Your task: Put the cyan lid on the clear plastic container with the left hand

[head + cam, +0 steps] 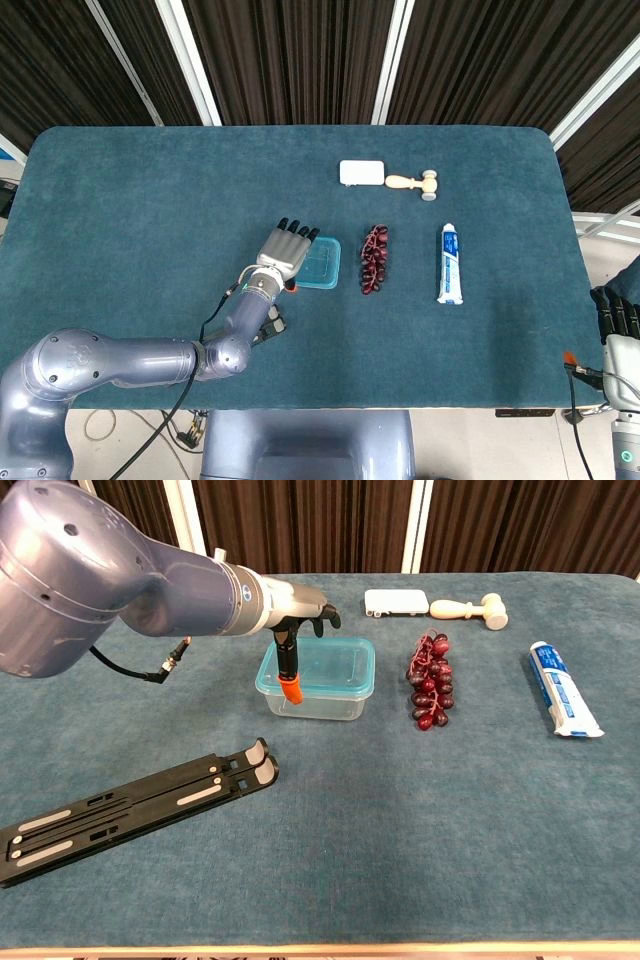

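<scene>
The cyan lid (330, 666) lies on top of the clear plastic container (325, 704) near the table's middle; from above the lid (324, 262) shows as a cyan rectangle. My left hand (285, 250) hovers over the container's left edge with its fingers spread and nothing held. In the chest view the left hand (295, 620) hangs its orange-tipped thumb (291, 690) down in front of the container's left wall. My right hand (618, 318) stays off the table's right side, fingers straight and empty.
A bunch of dark red grapes (431, 680) lies right of the container, with a toothpaste tube (562, 689) further right. A white box (396, 601) and a wooden mallet (468, 609) sit at the back. A black folding stand (140, 805) lies front left.
</scene>
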{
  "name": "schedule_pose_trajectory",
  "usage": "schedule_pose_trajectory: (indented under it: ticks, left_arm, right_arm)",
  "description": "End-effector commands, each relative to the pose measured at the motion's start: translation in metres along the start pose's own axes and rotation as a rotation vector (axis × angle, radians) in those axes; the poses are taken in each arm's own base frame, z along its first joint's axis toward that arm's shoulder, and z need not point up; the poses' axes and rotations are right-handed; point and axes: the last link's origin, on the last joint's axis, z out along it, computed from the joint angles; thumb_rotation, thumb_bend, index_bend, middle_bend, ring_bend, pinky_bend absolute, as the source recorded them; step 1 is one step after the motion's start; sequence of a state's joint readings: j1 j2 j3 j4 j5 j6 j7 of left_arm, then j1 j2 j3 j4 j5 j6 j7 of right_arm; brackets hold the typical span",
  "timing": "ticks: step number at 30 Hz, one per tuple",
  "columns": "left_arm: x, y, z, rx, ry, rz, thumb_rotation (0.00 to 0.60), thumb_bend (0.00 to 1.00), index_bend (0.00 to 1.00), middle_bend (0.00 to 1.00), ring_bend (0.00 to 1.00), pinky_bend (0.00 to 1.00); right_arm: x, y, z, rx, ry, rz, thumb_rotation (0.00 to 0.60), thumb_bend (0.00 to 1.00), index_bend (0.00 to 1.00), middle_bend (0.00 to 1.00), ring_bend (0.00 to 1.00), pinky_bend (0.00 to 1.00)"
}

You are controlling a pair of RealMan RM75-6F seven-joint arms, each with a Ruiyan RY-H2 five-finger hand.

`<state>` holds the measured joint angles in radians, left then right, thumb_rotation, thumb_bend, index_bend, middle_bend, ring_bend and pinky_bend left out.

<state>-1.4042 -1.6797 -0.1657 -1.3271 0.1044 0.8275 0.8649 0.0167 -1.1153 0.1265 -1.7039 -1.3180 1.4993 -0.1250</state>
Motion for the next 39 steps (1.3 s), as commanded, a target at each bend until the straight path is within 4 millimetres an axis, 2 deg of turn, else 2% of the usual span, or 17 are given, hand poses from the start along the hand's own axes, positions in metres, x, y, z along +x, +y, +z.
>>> schedule_pose_trajectory:
  ticks: [1, 11, 20, 23, 26, 29, 32, 39]
  left_arm:
    - [0.0, 0.0, 0.0, 0.004, 0.001, -0.002, 0.6, 0.08, 0.03, 0.09, 0.0, 0.0]
    - [0.004, -0.006, -0.006, 0.015, 0.017, 0.027, 0.6, 0.08, 0.01, 0.05, 0.0, 0.0]
    - [0.007, -0.019, -0.032, -0.028, 0.042, 0.037, 0.6, 0.08, 0.0, 0.05, 0.0, 0.0]
    - [0.014, -0.021, -0.036, -0.036, 0.067, 0.033, 0.6, 0.1, 0.01, 0.08, 0.0, 0.0]
    - [0.025, -0.019, -0.033, -0.045, 0.127, 0.033, 0.6, 0.15, 0.06, 0.12, 0.0, 0.0]
    - [0.033, -0.015, -0.027, -0.07, 0.158, 0.03, 0.6, 0.25, 0.2, 0.22, 0.01, 0.03]
    - [0.042, -0.011, -0.014, -0.092, 0.197, 0.013, 0.6, 0.32, 0.29, 0.26, 0.05, 0.06]
    - [0.042, -0.005, 0.005, -0.118, 0.199, -0.006, 0.6, 0.36, 0.39, 0.27, 0.06, 0.06]
  right_arm:
    - [0.0, 0.0, 0.0, 0.0, 0.001, 0.0, 0.6, 0.29, 0.06, 0.04, 0.03, 0.0]
    - [-0.001, 0.0, 0.0, -0.002, -0.005, -0.003, 0.6, 0.29, 0.06, 0.04, 0.03, 0.0]
    - [0.0, 0.0, 0.0, -0.001, -0.002, -0.009, 0.6, 0.29, 0.06, 0.04, 0.03, 0.0]
    - [0.0, 0.0, 0.0, -0.005, 0.002, -0.01, 0.6, 0.29, 0.06, 0.04, 0.03, 0.0]
    - [0.0, 0.0, 0.0, -0.007, 0.003, -0.007, 0.6, 0.29, 0.06, 0.04, 0.03, 0.0]
    - [0.0, 0.0, 0.0, -0.009, 0.004, -0.004, 0.6, 0.29, 0.06, 0.04, 0.03, 0.0]
    - [0.0, 0.0, 0.0, -0.015, 0.006, 0.004, 0.6, 0.29, 0.06, 0.04, 0.03, 0.0]
    - [0.001, 0.001, 0.001, -0.024, 0.007, 0.016, 0.6, 0.29, 0.06, 0.04, 0.03, 0.0]
